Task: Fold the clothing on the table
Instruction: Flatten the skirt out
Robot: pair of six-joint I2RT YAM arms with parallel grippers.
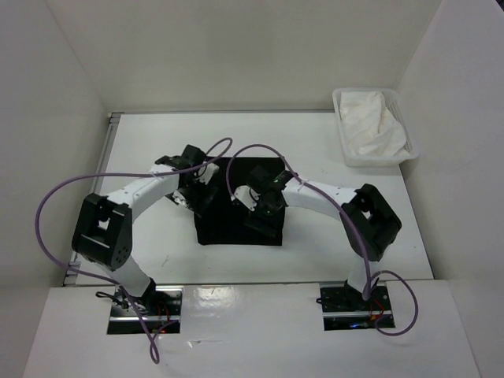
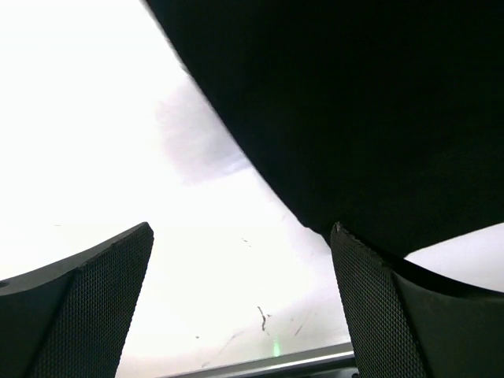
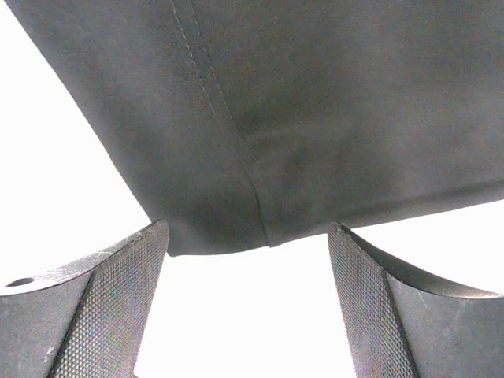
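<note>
The black clothing lies as a flat rectangle in the middle of the white table. My left gripper hovers over its left edge. In the left wrist view this gripper is open with bare table between its fingers, and the clothing fills the upper right, reaching the right finger. My right gripper is near the cloth's right edge. In its wrist view that gripper is open and empty. A seamed corner of the clothing lies just beyond the fingertips.
A small white plastic bin holding a white cloth stands at the back right of the table. White walls enclose the table on three sides. Purple cables loop from both arms.
</note>
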